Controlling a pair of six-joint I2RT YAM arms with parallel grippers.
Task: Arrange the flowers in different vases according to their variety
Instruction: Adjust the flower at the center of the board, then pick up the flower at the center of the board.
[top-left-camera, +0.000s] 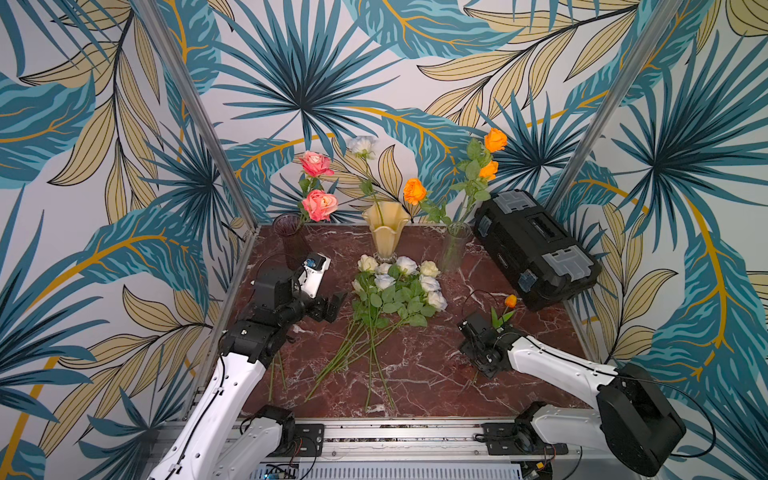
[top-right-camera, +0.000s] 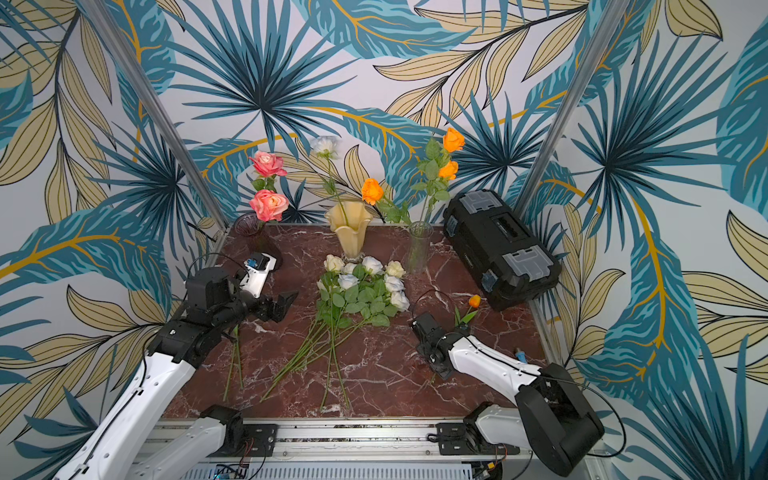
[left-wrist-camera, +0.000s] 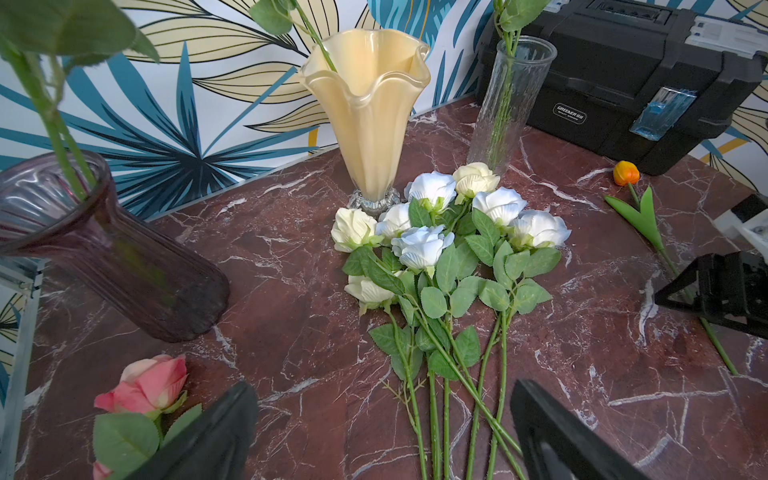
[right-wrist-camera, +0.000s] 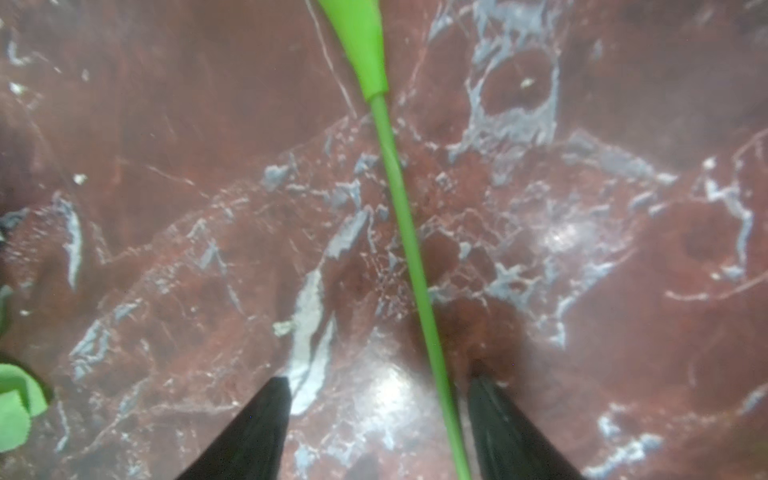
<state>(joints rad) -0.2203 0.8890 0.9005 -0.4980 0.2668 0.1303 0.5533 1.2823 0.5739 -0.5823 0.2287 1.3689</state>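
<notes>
White roses (top-left-camera: 395, 286) lie on red-marble table (top-left-camera: 419, 370) between leaf-print walls (top-left-camera: 299, 62).

Your bench (left-wrist-camera: 291, 270) is polished red-brown marble with white veins, glossy enough to throw a glare between the matt black plastic fingers (right-wrist-camera: 257, 428) of the right pincer (right-wrist-camera: 380, 378). The purple vase (left-wrist-camera: 124, 266) is ribbed, see-through glass. The cream vase (left-wrist-camera: 370, 124) looks smooth, milky and shiny, on a clear glass foot. The cylinder vase (left-wrist-camera: 505, 104) is clear glass. You'll see cloth-like petals and matt leaves on the white roses (left-wrist-camera: 422, 247), a smooth plastic tulip stem (right-wrist-camera: 412, 257), a matt black plastic toolbox (left-wrist-camera: 602, 95) with translucent latches (left-wrist-camera: 665, 110), and brushed metal frame posts (top-left-camera: 203, 124).
</notes>
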